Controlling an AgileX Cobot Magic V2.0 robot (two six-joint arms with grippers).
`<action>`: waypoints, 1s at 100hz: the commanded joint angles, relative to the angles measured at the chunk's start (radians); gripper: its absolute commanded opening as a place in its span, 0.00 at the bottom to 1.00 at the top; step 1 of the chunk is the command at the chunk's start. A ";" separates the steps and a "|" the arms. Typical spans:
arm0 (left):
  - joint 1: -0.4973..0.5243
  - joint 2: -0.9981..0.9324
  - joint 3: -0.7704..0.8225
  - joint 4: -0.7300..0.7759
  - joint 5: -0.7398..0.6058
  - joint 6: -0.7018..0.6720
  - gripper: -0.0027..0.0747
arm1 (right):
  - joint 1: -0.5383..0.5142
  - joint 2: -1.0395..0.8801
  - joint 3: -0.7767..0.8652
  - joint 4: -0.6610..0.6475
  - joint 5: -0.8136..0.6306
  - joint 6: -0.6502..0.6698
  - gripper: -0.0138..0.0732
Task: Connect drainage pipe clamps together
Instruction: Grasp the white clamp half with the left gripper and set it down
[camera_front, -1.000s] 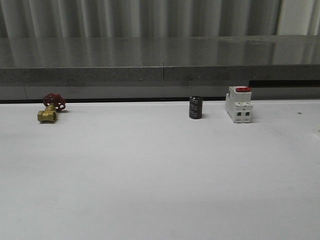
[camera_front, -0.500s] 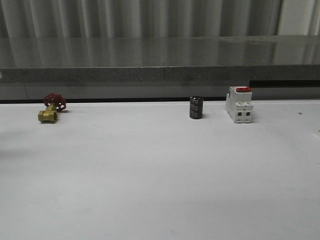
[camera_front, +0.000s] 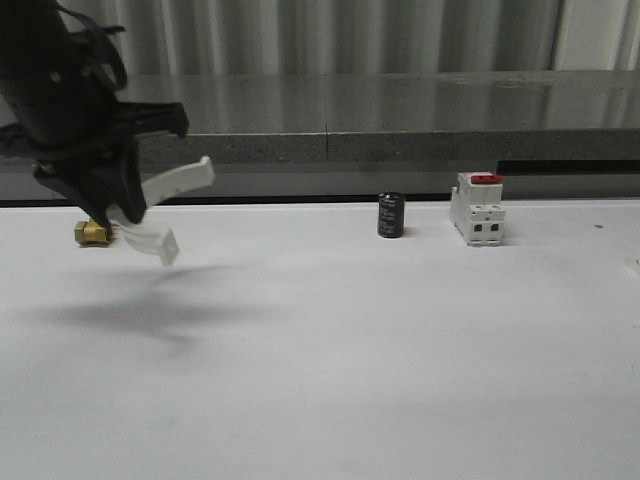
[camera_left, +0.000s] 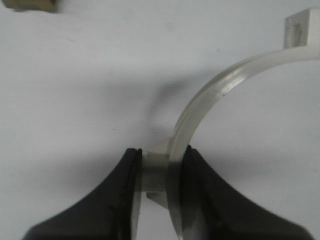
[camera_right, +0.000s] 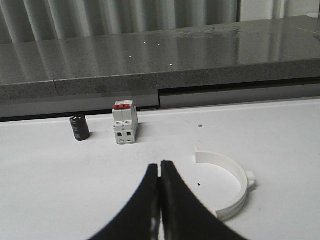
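The left gripper (camera_front: 118, 212) is clenched on one white half-ring clamp (camera_front: 160, 205), carried clear of the table (camera_front: 330, 340) near the brass valve (camera_front: 93, 232), probably to bring it to its mate. The second clamp half (camera_right: 227, 187) lies flat on the table beside the right gripper (camera_right: 160, 172), whose fingers are pressed together, empty, well apart from the valve.

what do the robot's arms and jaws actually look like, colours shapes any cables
The left arm is bulky and black, with dark cables looping near its top in the front view. The left gripper has two smooth black jaws, broad at the base and curving in to narrow tips with flat inner faces. The right gripper has the same glossy black tapering jaws. No markings are visible.
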 joint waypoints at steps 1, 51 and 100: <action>-0.038 -0.006 -0.040 0.001 -0.049 -0.024 0.01 | 0.001 -0.016 -0.017 0.000 -0.083 -0.005 0.08; -0.096 0.117 -0.060 0.026 -0.088 -0.077 0.01 | 0.001 -0.016 -0.017 0.000 -0.083 -0.005 0.08; -0.096 0.135 -0.060 0.026 -0.062 -0.077 0.41 | 0.001 -0.016 -0.017 0.000 -0.083 -0.005 0.08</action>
